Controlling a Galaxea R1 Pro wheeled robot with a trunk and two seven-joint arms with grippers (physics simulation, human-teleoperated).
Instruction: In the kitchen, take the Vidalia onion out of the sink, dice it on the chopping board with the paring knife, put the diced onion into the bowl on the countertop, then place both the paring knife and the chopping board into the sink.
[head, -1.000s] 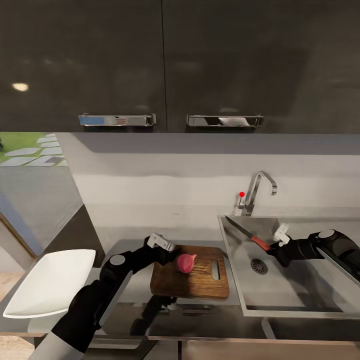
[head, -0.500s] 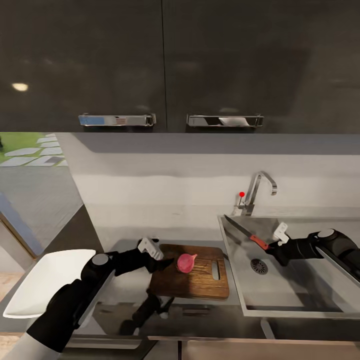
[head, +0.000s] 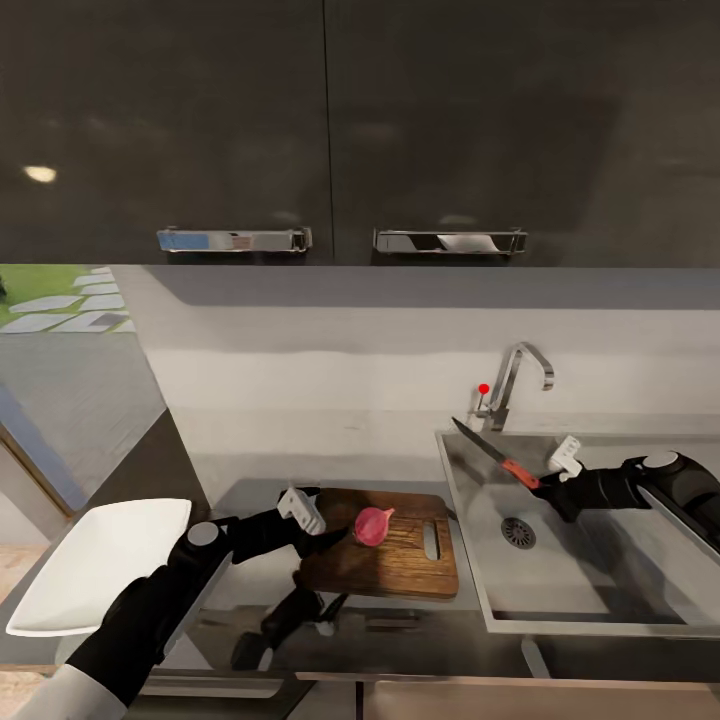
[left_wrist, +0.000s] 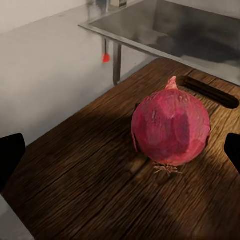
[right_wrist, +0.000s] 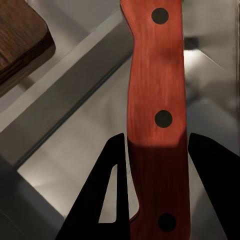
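Observation:
The reddish-purple onion (head: 373, 524) (left_wrist: 171, 131) sits on the dark wood chopping board (head: 392, 562) (left_wrist: 90, 170), on the grey countertop (head: 250, 590) left of the sink (head: 560, 590). My left gripper (head: 330, 537) (left_wrist: 122, 152) is open a short way to the onion's left, its fingertips (left_wrist: 10, 155) spread wide and touching nothing. My right gripper (head: 548, 488) (right_wrist: 157, 200) is shut on the red-orange handle of the paring knife (head: 500, 460) (right_wrist: 155, 100), held over the basin with the blade pointing toward the back left corner. The white bowl (head: 100, 560) stands at the far left.
A chrome tap (head: 515, 385) with a red dot rises behind the sink's left end. The round drain (head: 518, 533) lies below the knife. Dark wall cabinets with chrome handles (head: 235, 240) hang overhead. The board's corner (right_wrist: 20, 40) shows beside the sink rim.
My left gripper has drawn back to the left from the onion, which stays on the board. My right gripper has lifted the knife slightly, up and to the right.

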